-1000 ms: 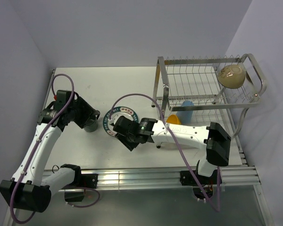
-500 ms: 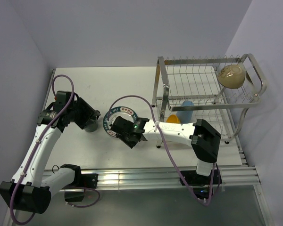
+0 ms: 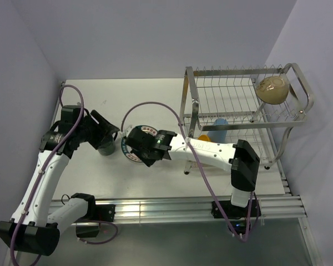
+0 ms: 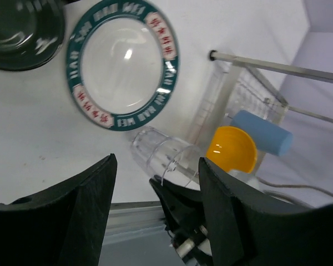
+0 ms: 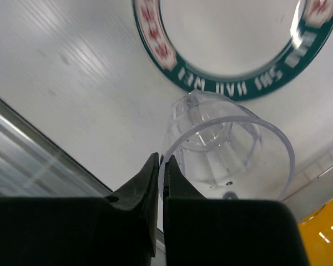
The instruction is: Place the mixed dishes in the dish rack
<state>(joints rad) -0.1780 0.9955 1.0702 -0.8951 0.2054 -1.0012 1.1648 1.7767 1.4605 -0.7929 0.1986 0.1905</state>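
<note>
Right gripper (image 5: 158, 166): jaws pinched tight on the rim of the clear glass (image 5: 222, 144). Glass low over the table (image 5: 72, 83), just beside the white plate (image 5: 233, 39) and near the dish rack (image 3: 241, 71). Left gripper (image 4: 156, 163): spread wide, holding nothing, near the dark mug (image 4: 22, 33).

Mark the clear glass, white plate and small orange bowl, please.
clear glass (image 5: 222, 148): right wrist view, see-through base inside its rim
white plate (image 4: 122, 64): left wrist view, centre of its well
small orange bowl (image 4: 232, 151): left wrist view, inner wall
</note>
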